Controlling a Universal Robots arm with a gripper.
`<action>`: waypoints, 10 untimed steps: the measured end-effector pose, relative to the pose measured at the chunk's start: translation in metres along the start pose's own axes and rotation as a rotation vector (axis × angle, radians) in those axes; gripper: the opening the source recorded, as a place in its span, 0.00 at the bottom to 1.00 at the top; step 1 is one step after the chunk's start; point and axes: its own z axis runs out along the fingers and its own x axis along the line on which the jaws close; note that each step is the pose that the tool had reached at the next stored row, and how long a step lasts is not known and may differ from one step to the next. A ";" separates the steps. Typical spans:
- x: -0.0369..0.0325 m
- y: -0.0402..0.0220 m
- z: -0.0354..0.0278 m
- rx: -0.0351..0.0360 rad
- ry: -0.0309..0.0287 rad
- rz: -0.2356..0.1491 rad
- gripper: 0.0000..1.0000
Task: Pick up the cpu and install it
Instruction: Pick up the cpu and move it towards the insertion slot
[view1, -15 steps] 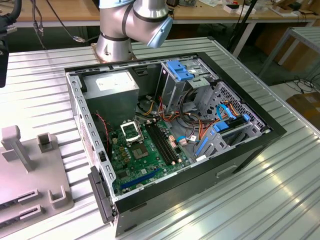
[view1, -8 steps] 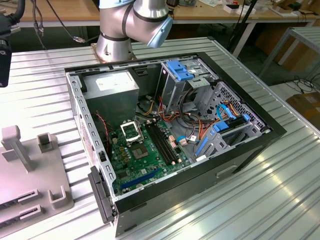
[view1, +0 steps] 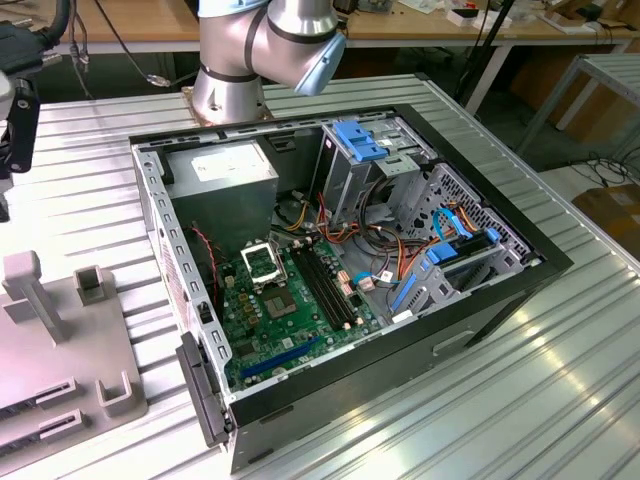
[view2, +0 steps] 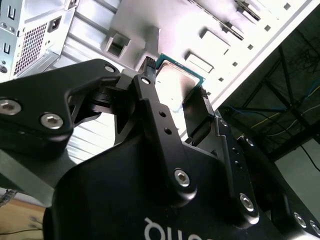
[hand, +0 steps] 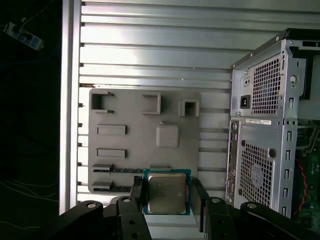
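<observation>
The cpu is a thin square chip with a pale silvery-beige face and a green edge. It is clamped edge to edge between the two black fingers of my gripper, which is shut on it. In the second wrist view the cpu sits between the same fingers, lifted off the surface. Below it lies the grey fixture plate, beside the open computer case. In the exterior view the silver-framed socket sits on the green motherboard, well away from the black gripper body at that view's left edge.
The case lies open on a ribbed metal table, with a power supply, drive cage, cables and blue latches inside. The arm's base stands behind the case. The grey fixture plate carries raised blocks and slots.
</observation>
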 end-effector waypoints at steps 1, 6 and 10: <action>-0.0015 -0.0001 0.0000 0.0000 -0.0001 0.000 0.48; -0.0092 -0.0006 -0.0001 0.0000 -0.0001 0.000 0.48; -0.0139 -0.0008 0.0000 0.0000 0.0000 0.000 0.48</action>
